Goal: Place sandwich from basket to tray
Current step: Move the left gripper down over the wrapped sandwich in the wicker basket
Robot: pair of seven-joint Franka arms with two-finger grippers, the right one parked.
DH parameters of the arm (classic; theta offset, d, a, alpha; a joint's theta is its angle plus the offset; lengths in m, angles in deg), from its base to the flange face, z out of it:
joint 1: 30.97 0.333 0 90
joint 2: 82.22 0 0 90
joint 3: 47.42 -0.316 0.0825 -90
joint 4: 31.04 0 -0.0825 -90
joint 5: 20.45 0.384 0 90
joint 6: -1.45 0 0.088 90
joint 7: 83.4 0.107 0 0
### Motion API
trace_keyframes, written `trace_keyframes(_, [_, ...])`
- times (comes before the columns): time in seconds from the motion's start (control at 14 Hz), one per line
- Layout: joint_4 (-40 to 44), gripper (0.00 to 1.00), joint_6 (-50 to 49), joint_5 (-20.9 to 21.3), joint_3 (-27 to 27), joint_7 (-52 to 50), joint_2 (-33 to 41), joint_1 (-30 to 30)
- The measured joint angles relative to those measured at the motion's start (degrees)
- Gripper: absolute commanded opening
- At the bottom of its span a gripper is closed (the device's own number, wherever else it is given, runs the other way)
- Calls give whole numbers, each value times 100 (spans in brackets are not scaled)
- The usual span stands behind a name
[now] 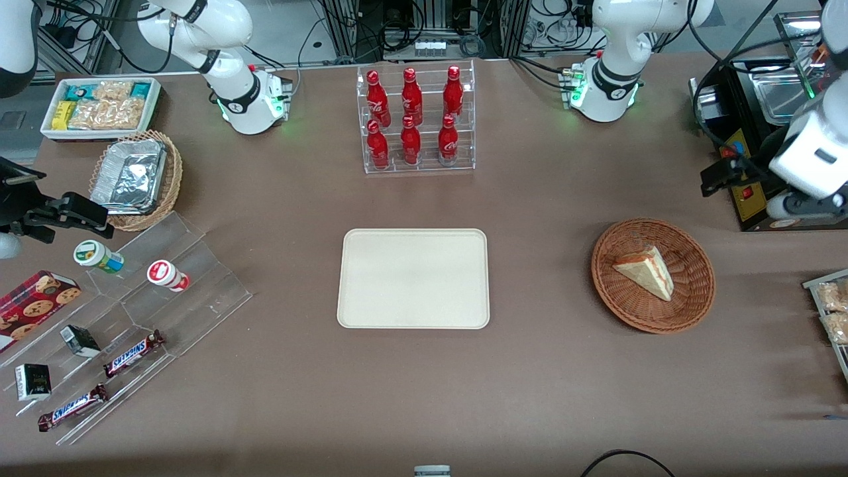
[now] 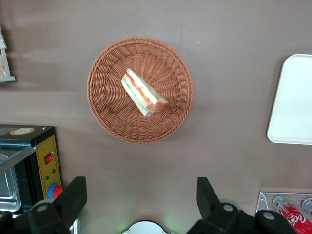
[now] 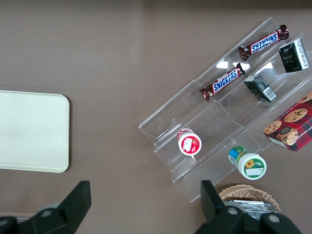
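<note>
The sandwich, a pale bread wedge with red and green layers at its edge, lies in the round reddish-brown wicker basket. At the table's middle lies the cream tray with nothing on it; it is apart from the basket, toward the parked arm's end. My left gripper hangs open well above the table, farther from the front camera than the basket, and holds nothing. The wrist view looks down on the basket from a distance.
A black appliance with a metal tray stands close by the gripper. A clear rack of red bottles stands farther from the front camera than the tray. A tray of snack packets sits at the working arm's table edge. Acrylic steps with snacks lie toward the parked arm's end.
</note>
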Motion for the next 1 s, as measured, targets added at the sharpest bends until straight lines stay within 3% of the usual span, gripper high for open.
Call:
trace_keyframes(0.79, [-2302,100,2734,218,-16,-1194,-339,204])
trace_keyframes(1.0, [-2842,100,3598,2,-33,-1714,-529,256])
